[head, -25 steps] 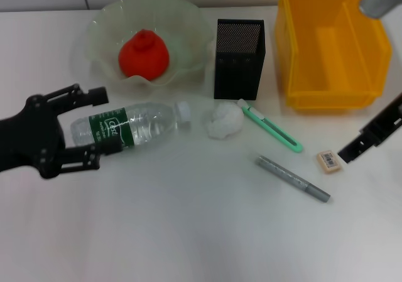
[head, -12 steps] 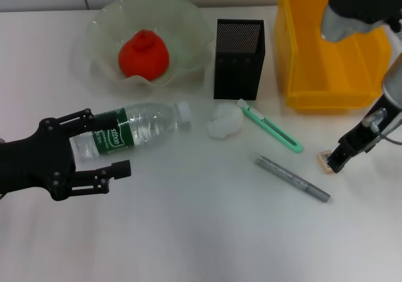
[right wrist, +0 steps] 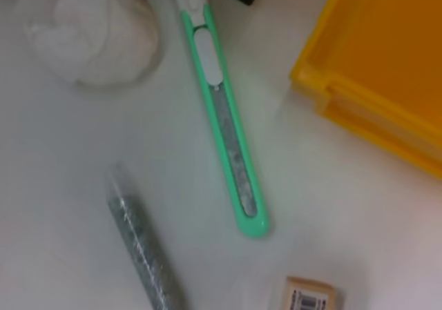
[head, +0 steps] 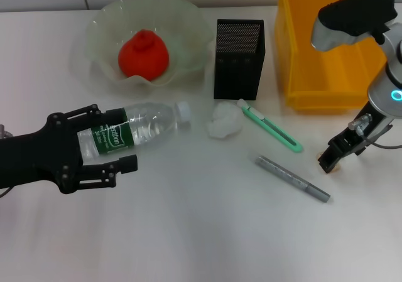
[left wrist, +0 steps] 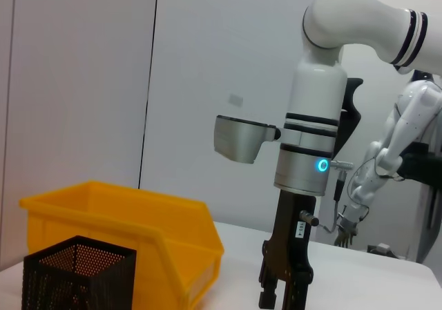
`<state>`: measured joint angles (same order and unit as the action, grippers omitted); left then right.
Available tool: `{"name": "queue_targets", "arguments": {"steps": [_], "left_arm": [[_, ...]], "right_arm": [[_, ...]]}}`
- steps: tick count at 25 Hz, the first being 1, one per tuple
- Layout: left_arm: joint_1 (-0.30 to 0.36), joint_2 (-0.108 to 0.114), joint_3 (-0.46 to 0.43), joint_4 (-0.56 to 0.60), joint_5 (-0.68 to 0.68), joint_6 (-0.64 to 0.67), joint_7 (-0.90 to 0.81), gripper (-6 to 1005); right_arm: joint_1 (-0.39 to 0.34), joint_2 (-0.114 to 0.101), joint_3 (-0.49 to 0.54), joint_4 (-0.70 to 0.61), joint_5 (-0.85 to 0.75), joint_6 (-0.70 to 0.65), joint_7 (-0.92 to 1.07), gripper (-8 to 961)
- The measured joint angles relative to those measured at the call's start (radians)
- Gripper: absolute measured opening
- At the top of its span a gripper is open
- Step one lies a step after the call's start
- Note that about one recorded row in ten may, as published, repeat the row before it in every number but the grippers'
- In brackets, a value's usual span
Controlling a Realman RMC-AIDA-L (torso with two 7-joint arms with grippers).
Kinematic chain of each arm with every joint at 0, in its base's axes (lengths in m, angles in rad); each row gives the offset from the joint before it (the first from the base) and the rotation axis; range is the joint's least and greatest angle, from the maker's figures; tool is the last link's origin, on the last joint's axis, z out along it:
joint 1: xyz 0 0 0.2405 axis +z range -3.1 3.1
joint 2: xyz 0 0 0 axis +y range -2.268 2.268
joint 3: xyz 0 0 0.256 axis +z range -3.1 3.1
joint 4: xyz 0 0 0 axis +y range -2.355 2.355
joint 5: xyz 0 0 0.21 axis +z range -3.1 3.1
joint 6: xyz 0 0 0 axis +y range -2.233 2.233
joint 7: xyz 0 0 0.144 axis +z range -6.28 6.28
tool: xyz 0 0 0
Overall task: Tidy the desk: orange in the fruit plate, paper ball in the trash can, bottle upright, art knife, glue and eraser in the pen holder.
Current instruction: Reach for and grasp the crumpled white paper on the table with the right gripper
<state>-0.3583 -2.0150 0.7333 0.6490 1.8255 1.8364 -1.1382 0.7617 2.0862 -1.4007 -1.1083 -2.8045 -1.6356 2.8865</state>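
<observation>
Black left gripper sits nearest me, at the left of the desk. I see its jaws spread wide, the far finger over the label of the bottle. The near finger doesn't touch it; I can't tell if the far one does. Bottle lies on its side, cap pointing toward the desk middle.

Grey glue stick lies slanted right of centre. Just beyond it is the green art knife, also slanted, white tip near the holder. Paper ball rests between bottle cap and knife, just beside the knife tip.

Right gripper is down at the desk on the right, past the far end of the glue stick. From the head view I can't tell how its jaws stand; the eraser is hidden under it there. On the right wrist view I see the eraser flat on the desk, barcode up, near the knife's butt end and apart from the glue stick.

Further back: mesh holder stands upright at centre. Yellow bin stands right of it, upright. Orange sits in the green glass plate at back left.

Left wrist view shows the right arm standing vertical beside the bin and holder.
</observation>
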Motion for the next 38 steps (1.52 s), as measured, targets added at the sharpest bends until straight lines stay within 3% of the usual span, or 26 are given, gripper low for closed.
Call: {"name": "queue_targets", "arguments": {"steps": [7,26,31,38], "left_arm": [[-0.013,-0.005,0.000,0.000,0.009,-0.013,0.000,851],[-0.017,-0.002,-0.005,0.000,0.018,-0.036,-0.001,847],[-0.020,-0.002,-0.003,0.000,0.018,-0.040,-0.001,845],[-0.022,0.001,0.000,0.000,0.018,-0.046,-0.002,844]], "right_arm": [[0.030,0.000,-0.001,0.075,0.006,0.059,0.000,722],[0.095,0.000,-0.025,0.189,0.011,0.097,0.001,545],[0.095,0.000,-0.024,0.191,0.011,0.101,0.001,306],[0.087,-0.001,-0.023,0.160,0.011,0.088,0.001,252]]}}
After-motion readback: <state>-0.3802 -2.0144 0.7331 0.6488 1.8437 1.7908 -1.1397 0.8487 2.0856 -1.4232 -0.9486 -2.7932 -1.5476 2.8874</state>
